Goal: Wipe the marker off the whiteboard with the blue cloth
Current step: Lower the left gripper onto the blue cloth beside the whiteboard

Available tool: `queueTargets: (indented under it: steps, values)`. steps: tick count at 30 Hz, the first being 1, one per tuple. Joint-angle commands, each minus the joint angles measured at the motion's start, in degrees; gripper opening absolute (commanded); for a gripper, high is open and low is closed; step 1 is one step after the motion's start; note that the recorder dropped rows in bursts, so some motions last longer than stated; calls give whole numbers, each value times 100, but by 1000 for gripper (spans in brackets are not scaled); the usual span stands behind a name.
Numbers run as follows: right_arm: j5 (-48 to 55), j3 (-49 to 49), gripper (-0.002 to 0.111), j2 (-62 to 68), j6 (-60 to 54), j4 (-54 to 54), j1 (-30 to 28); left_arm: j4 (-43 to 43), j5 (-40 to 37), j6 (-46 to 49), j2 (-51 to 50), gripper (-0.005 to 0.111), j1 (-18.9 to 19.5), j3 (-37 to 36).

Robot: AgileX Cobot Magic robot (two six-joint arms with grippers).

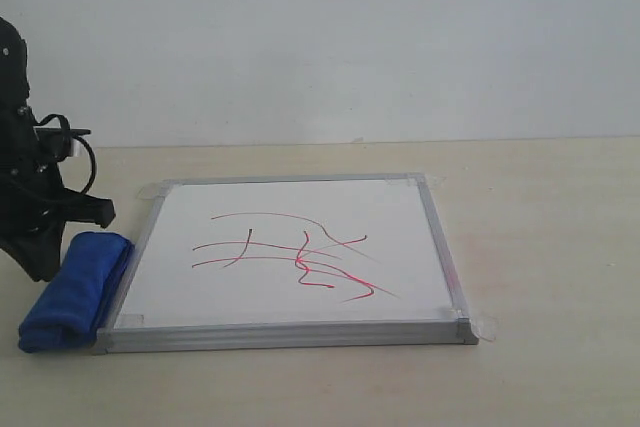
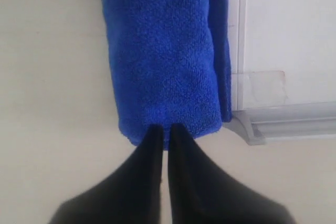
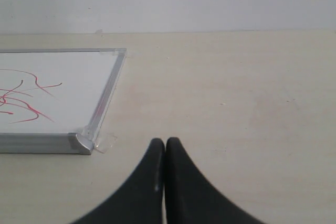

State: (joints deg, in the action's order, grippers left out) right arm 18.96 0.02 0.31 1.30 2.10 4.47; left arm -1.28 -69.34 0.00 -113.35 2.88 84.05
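Note:
The whiteboard point(image 1: 300, 197) lies flat on the table, silver-framed, with the marker point(image 1: 300, 252) scribbled in red and dark lines across its middle. The blue cloth point(image 1: 75, 290) is a rolled bundle lying along the board's left edge. My left gripper point(image 2: 165, 129) is shut, its tips over the near end of the blue cloth point(image 2: 163, 51), with nothing clearly held. Its black arm point(image 1: 35, 207) stands just behind the cloth. My right gripper point(image 3: 165, 142) is shut and empty over bare table, off the corner of the whiteboard point(image 3: 68, 98); it is out of the exterior view. Some marker point(image 3: 26, 103) shows there.
Clear tape tabs point(image 3: 105, 142) stick out at the board's corners, one more point(image 2: 262, 87) beside the cloth. A pale wall point(image 1: 320, 37) rises behind the beige table point(image 1: 540, 237).

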Motion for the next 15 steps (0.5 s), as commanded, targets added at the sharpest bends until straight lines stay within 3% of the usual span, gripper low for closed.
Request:
queueTargets:
  steps: [1, 6, 12, 15]
  values:
    - [-45, -2, 0, -31, -16, -14, 3, 38, 53, 642, -9, 4, 19, 71]
    - [-45, -2, 0, -31, -16, -14, 3, 46, 383, 790, -9, 4, 19, 71]
    - [-45, -2, 0, -31, -16, -14, 3, 46, 419, 195, -9, 4, 19, 71]
    - [-45, -2, 0, -31, -16, -14, 3, 23, 342, 195, -9, 13, 19, 71]
